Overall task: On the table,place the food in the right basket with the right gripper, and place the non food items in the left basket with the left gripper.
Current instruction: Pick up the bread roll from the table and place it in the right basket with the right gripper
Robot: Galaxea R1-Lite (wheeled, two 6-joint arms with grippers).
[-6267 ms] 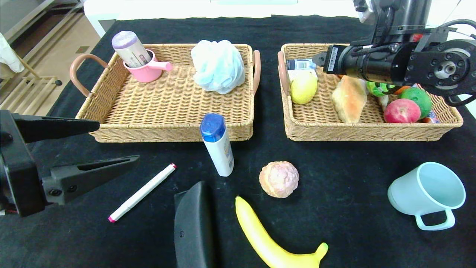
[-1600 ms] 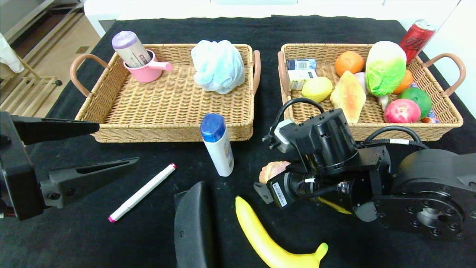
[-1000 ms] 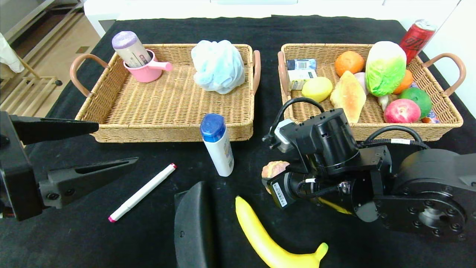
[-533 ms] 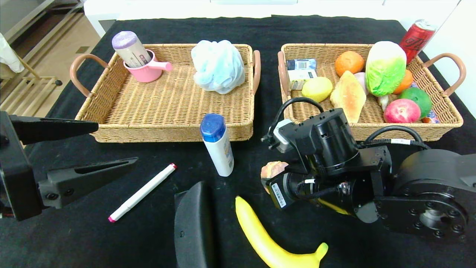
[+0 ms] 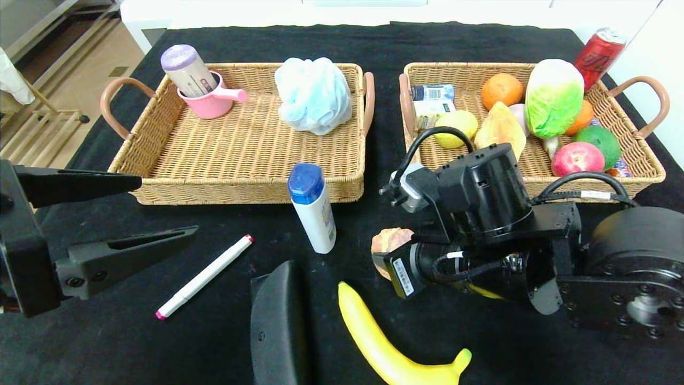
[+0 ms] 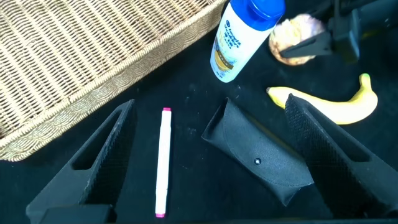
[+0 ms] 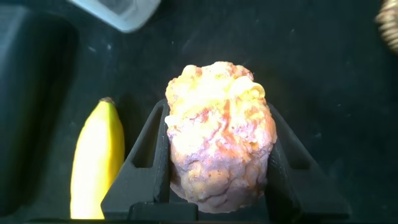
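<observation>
Right gripper (image 7: 217, 168) is closed on the bun (image 7: 219, 134), which sits squarely between the two fingers, each finger pressed against a side. The bun is in front of the right basket (image 5: 470, 188) and near the banana (image 5: 382, 342) (whether it rests on the table cannot be told). Left gripper (image 5: 163, 208) is parked at the left edge, jaws spread wide, above the marker (image 5: 206, 275)

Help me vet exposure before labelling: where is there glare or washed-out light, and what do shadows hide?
Head view: the strip beyond the black table is washed out white; the table swallows shadows. Right wrist view: the bun, gripped by the right end effector, is partly washed out by glare on top, darker below. Left wrist view: faint sheen on the bottle; the open left end effector blends into the table.
</observation>
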